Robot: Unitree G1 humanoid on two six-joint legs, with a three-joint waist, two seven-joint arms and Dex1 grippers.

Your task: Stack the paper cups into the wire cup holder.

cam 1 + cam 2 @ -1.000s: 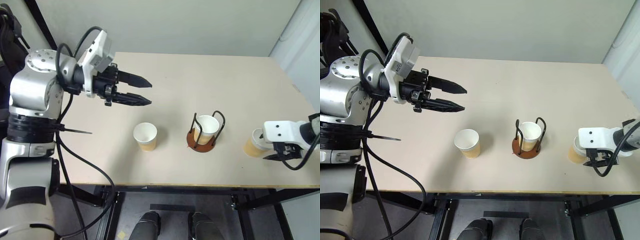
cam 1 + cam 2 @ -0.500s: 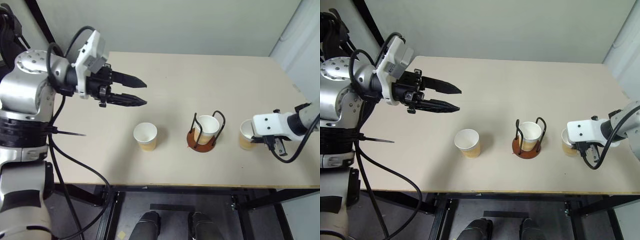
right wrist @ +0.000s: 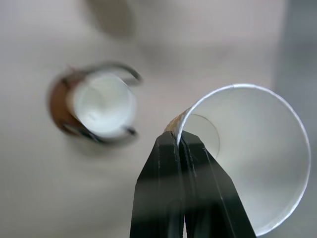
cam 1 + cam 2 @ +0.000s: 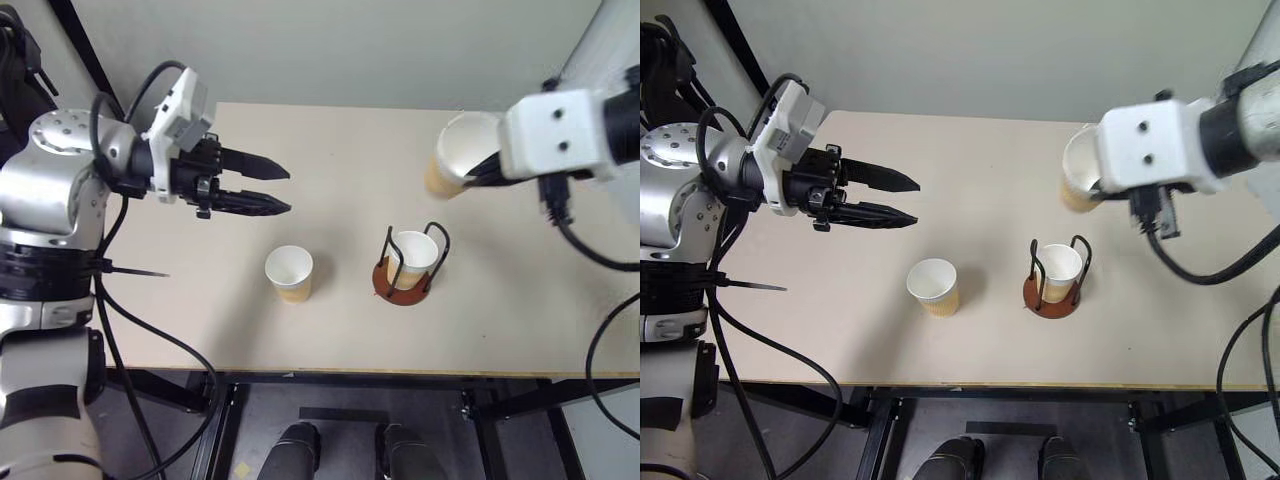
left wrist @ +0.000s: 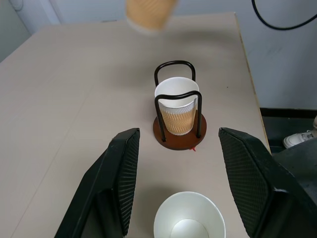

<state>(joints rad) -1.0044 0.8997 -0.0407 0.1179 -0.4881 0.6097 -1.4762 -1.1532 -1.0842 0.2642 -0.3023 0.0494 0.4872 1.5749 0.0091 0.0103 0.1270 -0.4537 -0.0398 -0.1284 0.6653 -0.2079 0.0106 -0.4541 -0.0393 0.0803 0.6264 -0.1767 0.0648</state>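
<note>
Left eye view: 3 paper cups [image 4: 289, 272], 1 in right claw [image 3: 179, 140]'s pinch, 1 in holder [image 4: 403, 283]; left claw [image 4: 276, 190] spread.

- The right gripper [image 3: 179, 141], which a second ago sat low at the right edge of the bench [image 4: 330, 160] around a paper cup [image 4: 455, 155], has pinched its fingers together on that cup's rim.
- That cup has left the bench: it now hangs tilted in the air, above and behind the wire holder [image 4: 405, 275], carried up and toward the middle.
- The right arm has swung up with it and shows much larger and nearer the camera than before.
- The spot at the bench's right edge where the cup stood is now bare.
</note>
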